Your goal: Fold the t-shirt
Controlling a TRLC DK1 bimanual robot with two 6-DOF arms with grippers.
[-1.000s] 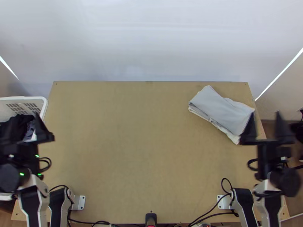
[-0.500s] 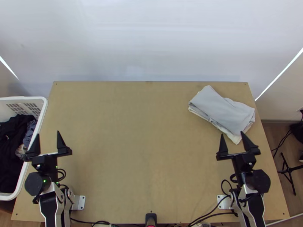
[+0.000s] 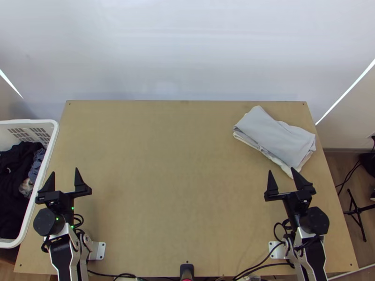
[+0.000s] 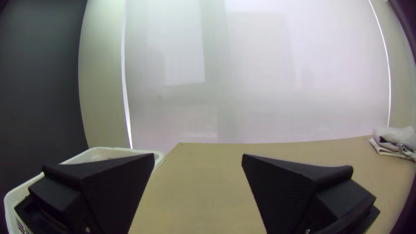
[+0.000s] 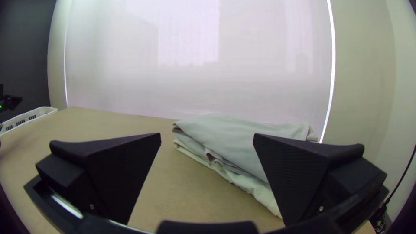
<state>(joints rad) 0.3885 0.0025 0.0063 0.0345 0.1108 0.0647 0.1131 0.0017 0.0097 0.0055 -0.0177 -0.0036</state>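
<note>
At the table's far right corner lies a folded stack of pale grey and off-white cloth (image 3: 276, 138), its layered edges facing the near left. My right gripper (image 3: 281, 173) stands open on the near side of the stack, not holding it. My left gripper (image 3: 65, 173) is open by the table's left edge, beside the basket. In the left wrist view the left gripper (image 4: 198, 156) has nothing between its wide-apart fingers. From the right wrist, the right gripper (image 5: 207, 135) is open too, with the cloth (image 5: 225, 138) beyond it.
A white basket (image 3: 55, 136) holding dark clothes (image 3: 16, 182) stands at the table's left side. The wooden table (image 3: 178, 187) stretches between the two arms. Black cables (image 3: 248, 270) run along its near edge.
Both arms have drawn back toward the table's near edge and inward from the sides, slowing over the last half second. The cloth stack has not moved.
</note>
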